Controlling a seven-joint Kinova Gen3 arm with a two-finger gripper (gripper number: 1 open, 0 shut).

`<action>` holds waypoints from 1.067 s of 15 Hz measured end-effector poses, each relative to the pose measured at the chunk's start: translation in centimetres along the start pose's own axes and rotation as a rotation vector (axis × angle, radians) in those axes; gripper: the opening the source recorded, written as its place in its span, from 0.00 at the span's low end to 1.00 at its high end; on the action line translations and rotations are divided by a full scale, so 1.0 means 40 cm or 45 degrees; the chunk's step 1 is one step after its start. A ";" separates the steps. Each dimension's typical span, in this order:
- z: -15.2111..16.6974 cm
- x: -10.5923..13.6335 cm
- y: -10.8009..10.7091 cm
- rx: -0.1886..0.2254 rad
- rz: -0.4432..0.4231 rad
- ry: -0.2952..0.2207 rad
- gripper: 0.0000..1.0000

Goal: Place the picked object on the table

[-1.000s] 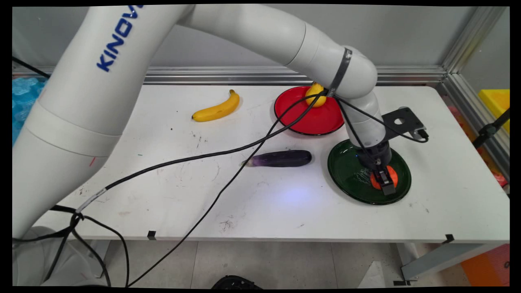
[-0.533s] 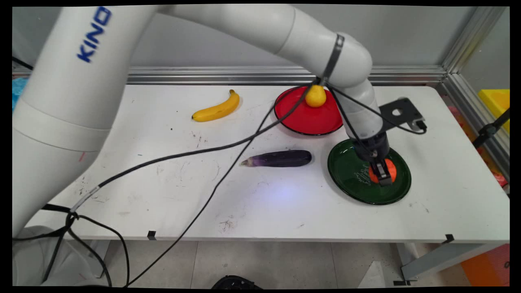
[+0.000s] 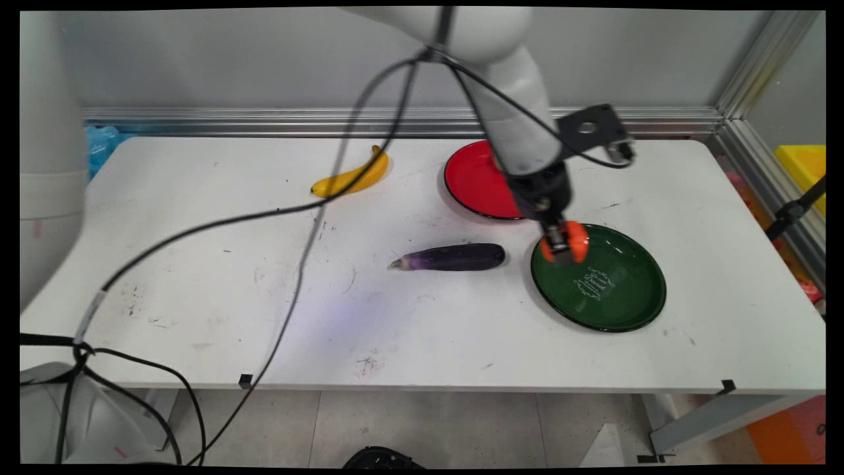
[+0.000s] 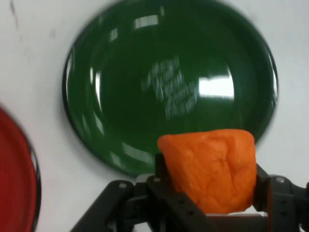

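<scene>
The hand (image 3: 559,243) is clenched on an orange lump (image 3: 577,240), a soft-looking piece pinched between its two black fingers (image 4: 161,166) and carried in the air, clear of the worktop (image 3: 422,330). In the hand view the orange lump (image 4: 212,169) fills the space just ahead of the linkage, with a finger pressed against each of its sides. Directly below and ahead of the hand lies a dark green plate (image 4: 120,96) with pale lettering at its middle; nothing rests on it. In the main view the hand hangs over the rim of the green plate (image 3: 633,316) nearest the red plate (image 3: 471,181), which lies just behind the hand, partly hidden by the arm's white wrist. In the hand view an edge of the red plate (image 4: 14,183) shows at the side, apart from the green one. A purple eggplant (image 3: 455,257) lies on the worktop near the hand, beside the green plate but not touching it. A yellow banana (image 3: 353,177) lies well away from the hand, beyond the eggplant. Black cables (image 3: 297,264) hang from the arm across the worktop.
</scene>
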 end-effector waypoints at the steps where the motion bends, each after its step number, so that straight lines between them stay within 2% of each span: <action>1: -0.033 -0.037 0.005 0.000 0.005 -0.028 0.00; 4: -0.102 -0.142 0.030 -0.018 0.019 -0.109 0.00; 8: -0.118 -0.226 0.041 -0.003 0.016 -0.129 0.00; 11: -0.074 -0.259 0.046 0.006 0.016 -0.122 0.00; 16: 0.045 -0.288 0.052 -0.014 0.025 -0.115 0.00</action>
